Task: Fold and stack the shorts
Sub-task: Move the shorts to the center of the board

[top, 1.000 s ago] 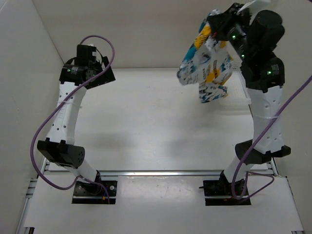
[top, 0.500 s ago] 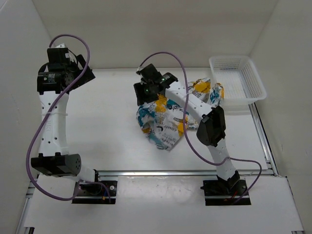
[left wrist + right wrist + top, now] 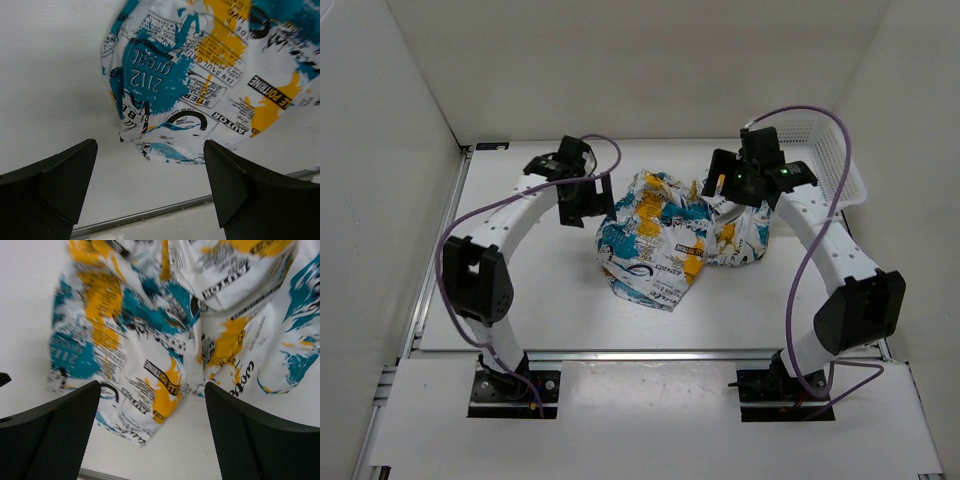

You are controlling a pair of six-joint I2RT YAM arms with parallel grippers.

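Observation:
The shorts (image 3: pixel 665 238) lie crumpled in a heap on the middle of the white table, white with teal, orange-yellow and black print. My left gripper (image 3: pixel 588 206) hovers at the heap's left edge, open and empty. In the left wrist view the shorts (image 3: pixel 200 75) lie just ahead of the open left gripper (image 3: pixel 150 145). My right gripper (image 3: pixel 725 196) hangs over the heap's right part, open, holding nothing. The right wrist view looks down on the shorts (image 3: pixel 165 340) beyond the spread right gripper (image 3: pixel 152 386).
A white mesh basket (image 3: pixel 842 165) stands at the back right corner, partly behind the right arm. White walls enclose the table on the left, back and right. A metal rail (image 3: pixel 650 353) runs along the table's near edge.
The right gripper carried the shorts down from the air to mid-table, opened and let them go. It then drew back to the right. The left arm swung in to the heap's left edge.

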